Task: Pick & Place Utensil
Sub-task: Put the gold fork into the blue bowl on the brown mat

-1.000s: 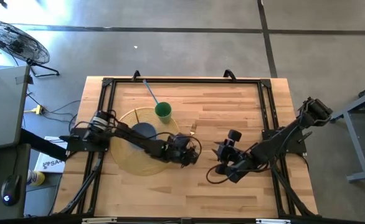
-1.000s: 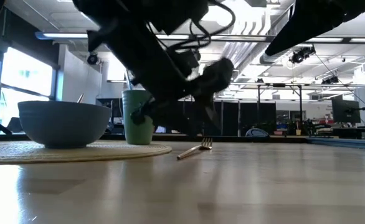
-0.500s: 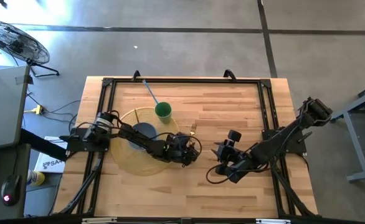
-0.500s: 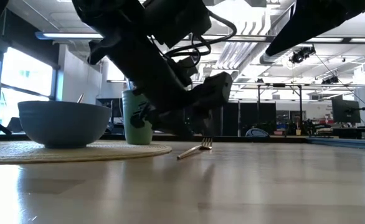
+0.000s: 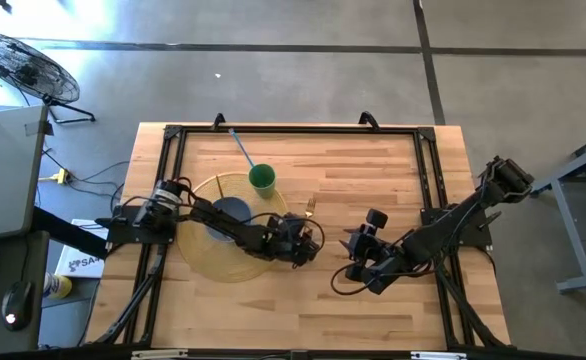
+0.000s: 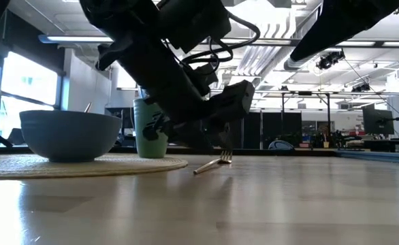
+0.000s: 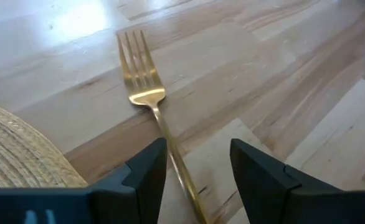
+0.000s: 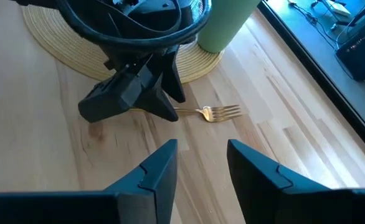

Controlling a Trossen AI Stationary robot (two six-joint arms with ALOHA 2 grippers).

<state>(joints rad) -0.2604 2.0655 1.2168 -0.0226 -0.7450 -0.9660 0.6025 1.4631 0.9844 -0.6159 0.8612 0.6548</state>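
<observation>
A: Where is the fork (image 7: 151,106)?

B: Flat on the bare worktop (image 5: 373,160), near its middle, just beside the edge of the round woven mat (image 5: 205,262). Its tines point toward the far edge, and its handle runs back between the fingers of the left gripper (image 7: 198,165).

A: So the left gripper has it?

B: No. The fingers are spread, one on each side of the handle, low over the wood, with a gap to the metal on both sides.

A: What sits on the mat?

B: A blue-grey bowl (image 6: 70,135) on its middle, and a green cup (image 5: 262,179) at its far rim. A blue stick (image 5: 242,147) leans out of the cup toward the far edge.

A: And the other arm?

B: The right gripper (image 5: 355,250) hangs over the worktop right of centre, well apart from the fork, its fingers parted with nothing between them.
</observation>
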